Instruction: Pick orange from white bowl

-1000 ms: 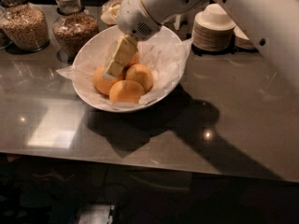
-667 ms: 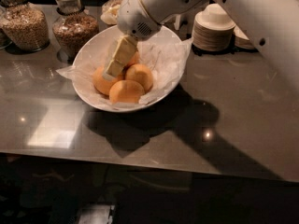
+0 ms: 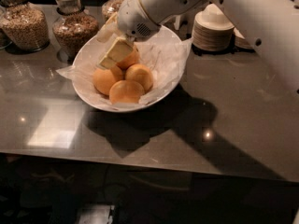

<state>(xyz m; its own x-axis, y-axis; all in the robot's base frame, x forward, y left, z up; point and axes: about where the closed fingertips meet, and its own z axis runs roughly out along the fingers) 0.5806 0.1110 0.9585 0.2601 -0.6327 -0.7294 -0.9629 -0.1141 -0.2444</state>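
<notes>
The white bowl (image 3: 161,85), lined with crinkled white paper, stands on the dark counter left of centre. Three oranges lie together in its front part, the middle one (image 3: 138,75) at the front of the group. A fourth orange (image 3: 130,59) sits higher, behind them, against my pale fingers (image 3: 117,52). My gripper (image 3: 122,56) reaches down into the bowl from the upper right on the white arm and is closing on this fourth orange, partly hiding it.
Two glass jars of grain (image 3: 25,26) (image 3: 72,31) stand behind the bowl at the left. Stacks of small white plates and bowls (image 3: 212,29) stand at the back right. The counter's front edge (image 3: 140,160) runs along the bottom.
My gripper has begun to close inside the bowl, and the fourth orange now shows behind the fingers above the other three. The bowl and the other oranges have not moved.
</notes>
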